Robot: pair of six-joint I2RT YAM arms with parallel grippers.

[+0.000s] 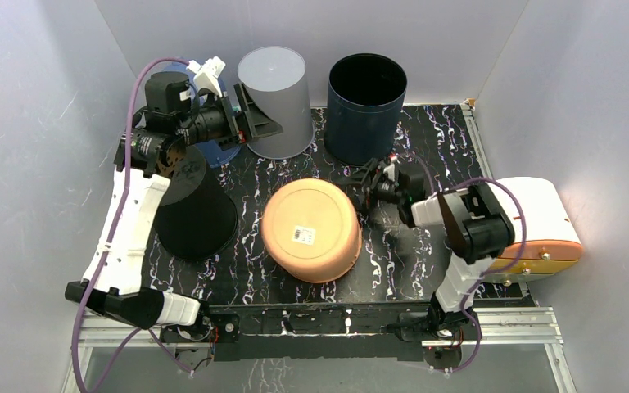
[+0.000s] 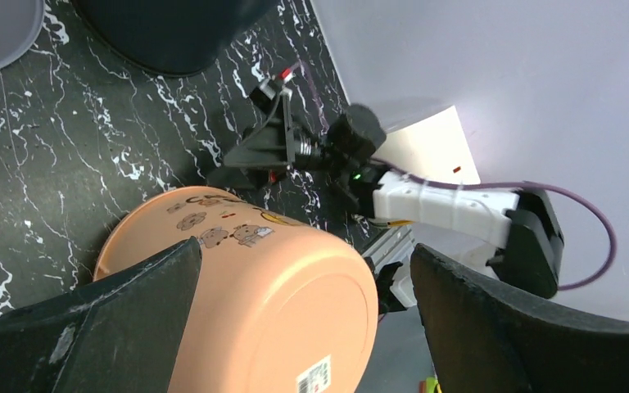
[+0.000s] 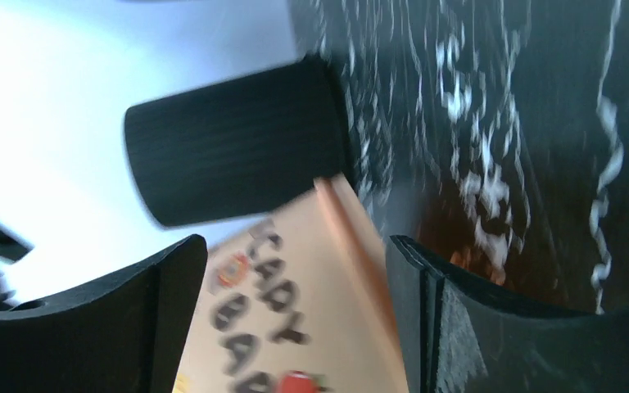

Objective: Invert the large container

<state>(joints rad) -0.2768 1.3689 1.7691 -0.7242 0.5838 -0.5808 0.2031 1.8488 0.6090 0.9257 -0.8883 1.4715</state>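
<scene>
The large peach-orange container (image 1: 311, 229) is mouth down but not yet flat on the black marbled mat, its base with a barcode label facing up. It also shows in the left wrist view (image 2: 254, 286) and, blurred, in the right wrist view (image 3: 311, 311). My right gripper (image 1: 367, 185) is open at the container's far right side, and the printed wall lies between its fingers (image 3: 295, 241). I cannot tell whether they touch it. My left gripper (image 1: 252, 123) is open and empty, raised at the back left beside the grey container, well away from the orange one (image 2: 305, 250).
A grey container (image 1: 277, 98) stands mouth down at the back. A dark navy container (image 1: 366, 106) stands upright beside it. A black container (image 1: 195, 209) stands mouth down at the left. A white and orange box (image 1: 540, 225) sits at the mat's right edge.
</scene>
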